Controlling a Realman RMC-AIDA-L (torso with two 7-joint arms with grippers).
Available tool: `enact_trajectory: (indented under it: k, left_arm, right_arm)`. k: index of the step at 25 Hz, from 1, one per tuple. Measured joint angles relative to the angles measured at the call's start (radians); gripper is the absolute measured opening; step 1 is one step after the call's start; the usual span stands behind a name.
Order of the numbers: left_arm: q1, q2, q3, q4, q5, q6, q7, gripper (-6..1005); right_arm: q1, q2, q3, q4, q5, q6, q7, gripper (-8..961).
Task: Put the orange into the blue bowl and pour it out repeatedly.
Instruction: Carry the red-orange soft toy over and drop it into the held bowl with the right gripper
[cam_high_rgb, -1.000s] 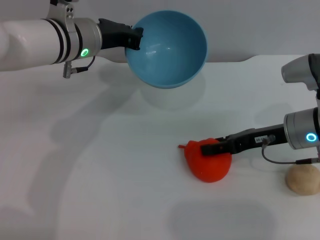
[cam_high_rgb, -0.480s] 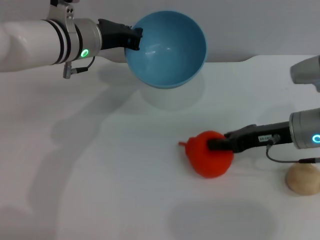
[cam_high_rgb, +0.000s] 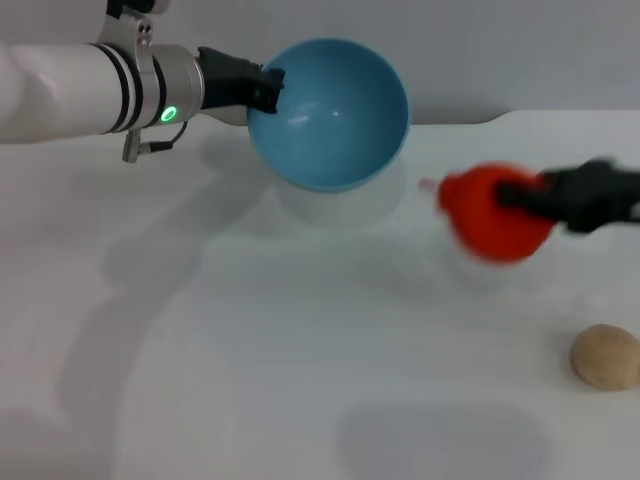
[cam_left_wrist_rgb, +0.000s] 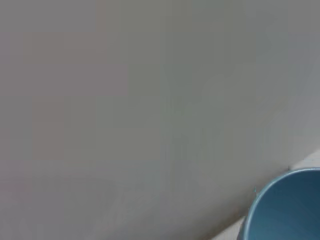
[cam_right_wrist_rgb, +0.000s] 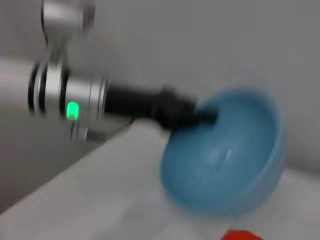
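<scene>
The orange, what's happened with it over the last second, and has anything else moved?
The right claw, shut on the orange, lifted it off the table toward the blue bowl. The left claw kept the bowl raised and tilted; the tan ball stayed put.

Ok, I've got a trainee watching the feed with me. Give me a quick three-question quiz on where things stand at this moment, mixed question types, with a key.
1. True or false: the orange is already inside the blue bowl.
2. Multiple choice: what is the left gripper doing? A) hanging open over the table B) holding the blue bowl by its rim, tilted and off the table C) gripping the beige ball
3. Short answer: which object lies untouched on the table near the robot's right side?

Key
1. False. The right gripper holds the orange in the air, beside the bowl and apart from it.
2. B
3. The beige ball.
</scene>
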Motion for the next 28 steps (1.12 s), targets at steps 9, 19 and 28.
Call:
enact_trajectory:
  k: [9, 19, 28]
  left_arm:
    - [-0.049, -0.002, 0.12, 0.017, 0.026, 0.124, -0.044, -2]
    - [-0.092, -0.004, 0.21, 0.081, 0.037, 0.254, -0.126, -2]
    - [-0.095, -0.004, 0.206, 0.076, 0.037, 0.257, -0.127, -2]
  right_arm:
    - [-0.013, 0.001, 0.155, -0.176, 0.161, -0.123, 0.02, 37]
    - [0.085, -0.002, 0.08, 0.001, 0.065, -0.107, 0.022, 21]
    - [0.16, -0.001, 0.056, 0.16, -0.018, -0.038, -0.02, 45]
